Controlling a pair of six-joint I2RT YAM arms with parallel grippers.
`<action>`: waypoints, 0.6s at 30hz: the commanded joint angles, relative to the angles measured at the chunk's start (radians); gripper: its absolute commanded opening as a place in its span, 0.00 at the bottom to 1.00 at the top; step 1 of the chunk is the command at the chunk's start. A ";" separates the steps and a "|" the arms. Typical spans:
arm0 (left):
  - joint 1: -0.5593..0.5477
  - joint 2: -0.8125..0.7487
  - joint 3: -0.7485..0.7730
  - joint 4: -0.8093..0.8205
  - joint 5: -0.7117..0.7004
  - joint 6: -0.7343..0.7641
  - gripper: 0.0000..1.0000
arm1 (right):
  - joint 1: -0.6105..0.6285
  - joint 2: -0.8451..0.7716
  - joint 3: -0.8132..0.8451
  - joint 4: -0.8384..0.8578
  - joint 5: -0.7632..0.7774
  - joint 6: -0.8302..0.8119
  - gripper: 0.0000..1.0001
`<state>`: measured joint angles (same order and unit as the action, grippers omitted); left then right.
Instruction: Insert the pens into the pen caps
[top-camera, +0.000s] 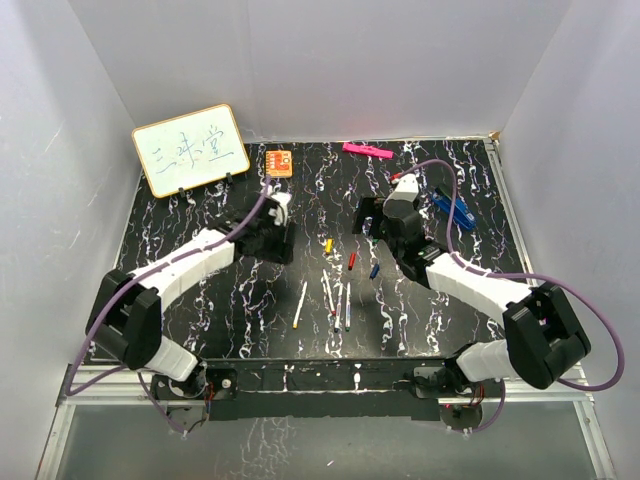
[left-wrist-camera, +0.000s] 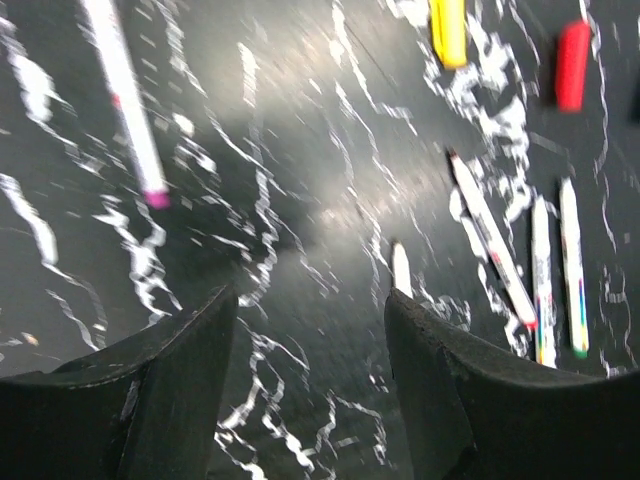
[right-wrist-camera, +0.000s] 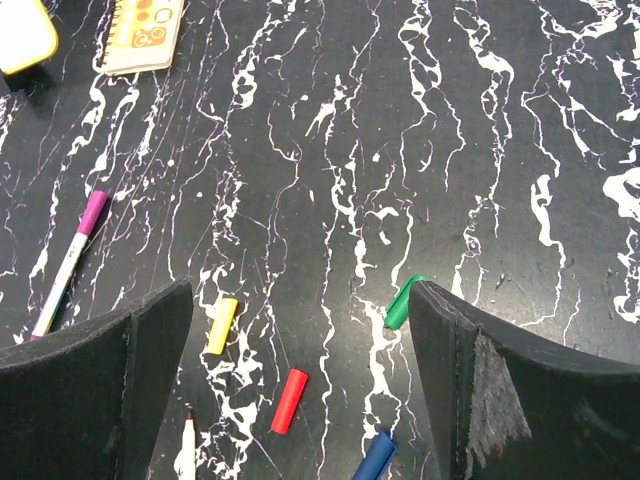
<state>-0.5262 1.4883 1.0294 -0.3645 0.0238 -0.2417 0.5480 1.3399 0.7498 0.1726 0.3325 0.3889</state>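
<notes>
Above the black marbled table (top-camera: 230, 300), left fingers (left-wrist-camera: 150, 400) and right fingers (right-wrist-camera: 500, 380) stand spread apart, gripping nothing.

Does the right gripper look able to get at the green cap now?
Probably yes: the right gripper is open and the green cap lies uncovered close beside it, nothing in between.

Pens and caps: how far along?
Done: the purple pen is capped. The yellow cap, red cap, green cap and blue cap lie loose, pens apart from them. In hand: nothing; left pincer and right pincer open, empty. Left: every visible pen but the purple one.
</notes>
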 joint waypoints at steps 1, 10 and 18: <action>-0.104 -0.048 -0.025 -0.160 0.007 -0.050 0.59 | 0.001 -0.014 0.036 0.016 0.042 0.019 0.86; -0.228 0.017 -0.022 -0.198 0.022 -0.107 0.59 | 0.001 -0.021 0.036 0.015 0.051 0.037 0.84; -0.281 0.101 0.000 -0.214 -0.032 -0.125 0.58 | 0.001 -0.022 0.028 0.014 0.049 0.039 0.84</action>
<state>-0.7902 1.5749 0.9974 -0.5331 0.0208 -0.3458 0.5480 1.3399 0.7498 0.1585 0.3645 0.4213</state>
